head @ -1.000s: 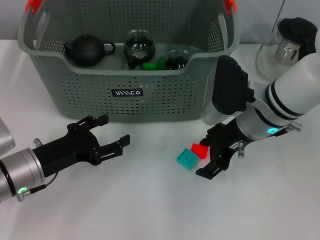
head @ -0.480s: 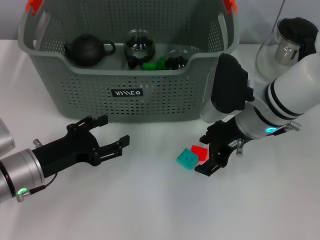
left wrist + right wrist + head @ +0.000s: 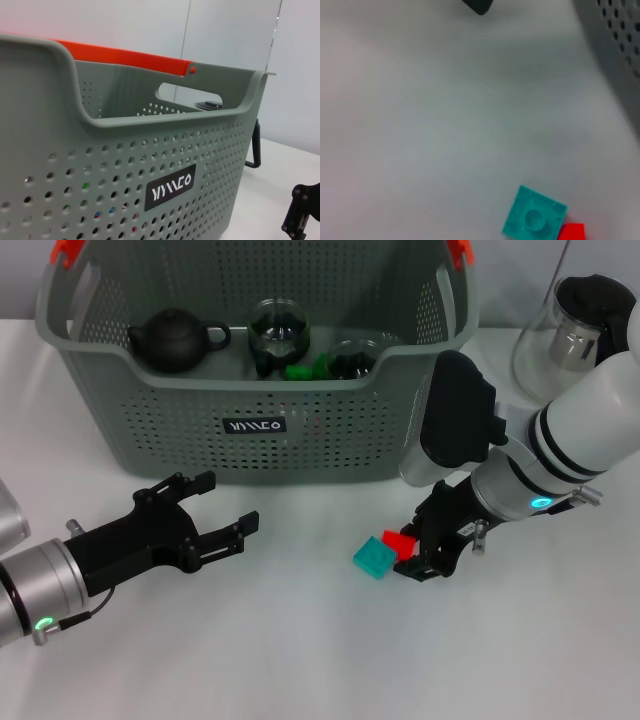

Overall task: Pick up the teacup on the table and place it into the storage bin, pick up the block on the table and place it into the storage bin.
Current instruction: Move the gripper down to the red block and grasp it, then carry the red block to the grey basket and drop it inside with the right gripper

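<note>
Cups already sit in the storage bin (image 3: 255, 430); the right tool (image 3: 425, 545) closes around the red block (image 3: 398, 540); the left tool (image 3: 200, 525) waits open.

red block (image 3: 399, 539) is half hidden behind the right claw (image 3: 425, 550), and cut off in the wrist view too
</note>
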